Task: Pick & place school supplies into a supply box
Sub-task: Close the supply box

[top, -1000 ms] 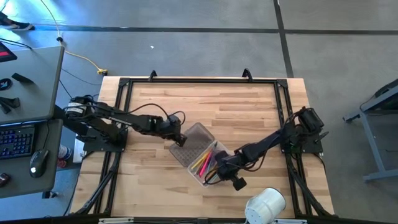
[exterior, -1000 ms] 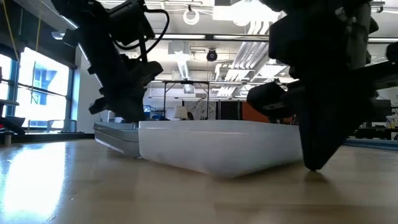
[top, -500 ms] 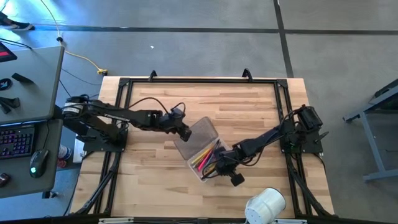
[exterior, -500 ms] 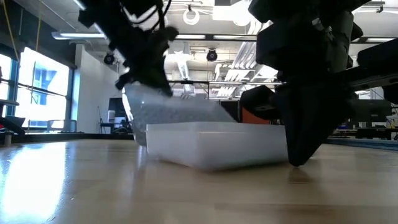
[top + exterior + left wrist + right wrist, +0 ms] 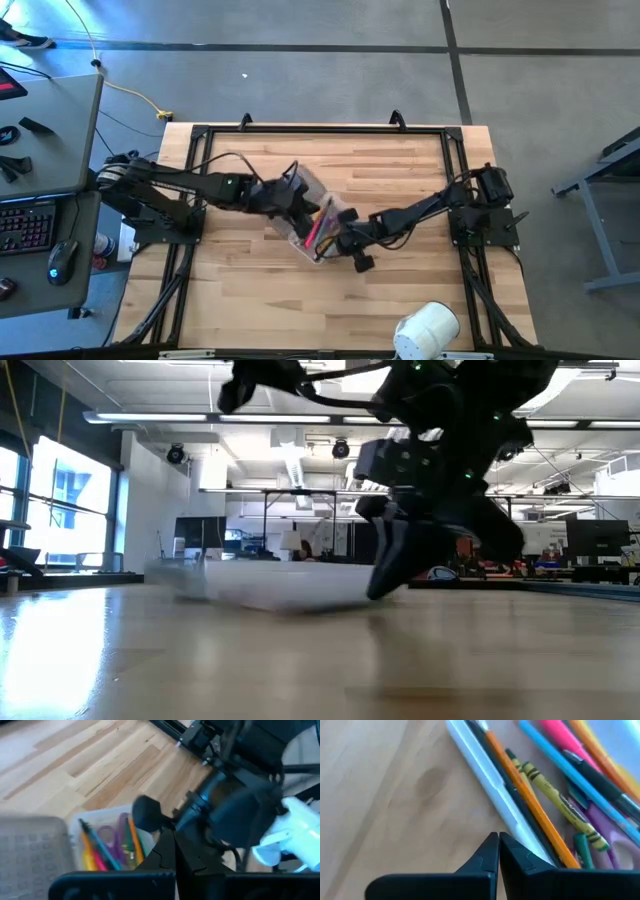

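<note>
I read this step as shifting the open supply box, which sits mid-tabletop with the school supplies inside. My left hand is at the box's far-left side; I cannot tell its grip. My right hand, fingers pressed together on nothing, pushes the near-right wall. I should push gently so the box doesn't slide too far. Count: 1 box, roughly 8 sticks visible, 1 white roll.

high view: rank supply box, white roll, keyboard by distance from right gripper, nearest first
1. supply box, right beside the right gripper, mid-table.
2. white roll, near the table's front edge on the right.
3. keyboard, on the desk off the table's left side.
</note>
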Available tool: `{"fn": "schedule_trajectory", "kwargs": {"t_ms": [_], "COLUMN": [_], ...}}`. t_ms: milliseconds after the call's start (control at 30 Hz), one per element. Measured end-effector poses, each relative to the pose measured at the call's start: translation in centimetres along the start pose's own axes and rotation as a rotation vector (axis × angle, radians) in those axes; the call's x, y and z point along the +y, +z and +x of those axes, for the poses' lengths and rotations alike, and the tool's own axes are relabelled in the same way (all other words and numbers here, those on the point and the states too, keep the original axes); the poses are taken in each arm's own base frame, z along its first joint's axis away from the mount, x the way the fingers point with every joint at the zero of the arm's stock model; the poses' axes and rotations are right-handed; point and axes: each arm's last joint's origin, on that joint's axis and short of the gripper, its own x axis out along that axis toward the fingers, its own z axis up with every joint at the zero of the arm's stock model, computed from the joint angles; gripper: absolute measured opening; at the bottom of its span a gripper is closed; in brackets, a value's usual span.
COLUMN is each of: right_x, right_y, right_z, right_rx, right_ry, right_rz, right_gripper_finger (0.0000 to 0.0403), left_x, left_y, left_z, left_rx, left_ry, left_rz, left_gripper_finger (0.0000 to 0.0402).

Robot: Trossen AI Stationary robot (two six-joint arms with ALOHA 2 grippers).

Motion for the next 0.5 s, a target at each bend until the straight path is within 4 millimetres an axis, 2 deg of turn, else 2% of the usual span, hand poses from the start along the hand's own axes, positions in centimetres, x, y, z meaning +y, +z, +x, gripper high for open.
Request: {"fn": "schedule_trajectory", "kwargs": {"t_ms": [100, 200, 267, 400, 500], "right_x": [-1.0, -1.3, -1.2, -0.5, 0.1], "right_y": [0.2, -0.1, -0.3, -0.3, -0.2], "right_z": [0.0, 0.1, 0.1, 0.0, 0.0], "right_rx": [-0.034, -0.023, -0.013, 0.003, 0.007], "right_ry": [-0.018, 0.038, 0.061, 0.082, 0.093], "right_rz": [0.024, 0.037, 0.044, 0.045, 0.033], "right_gripper_finger": [0.0, 0.0, 0.0, 0.0, 0.0], "left_x": [-1.1, -0.8, 0.4, 4.0, 5.8], "left_y": [-0.5, -2.1, -3.5, -6.6, -8.9], "left_z": [-0.8, -1.6, -2.3, -3.5, -3.1], "left_rx": [-0.027, -0.005, 0.041, 0.143, 0.198], "left_ry": [0.056, 0.248, 0.43, 0.795, 0.875], "left_rz": [0.022, 0.013, -0.044, -0.215, -0.276], "left_gripper_finger": [0.0021, 0.0021, 0.0021, 0.0021, 0.0021]}}
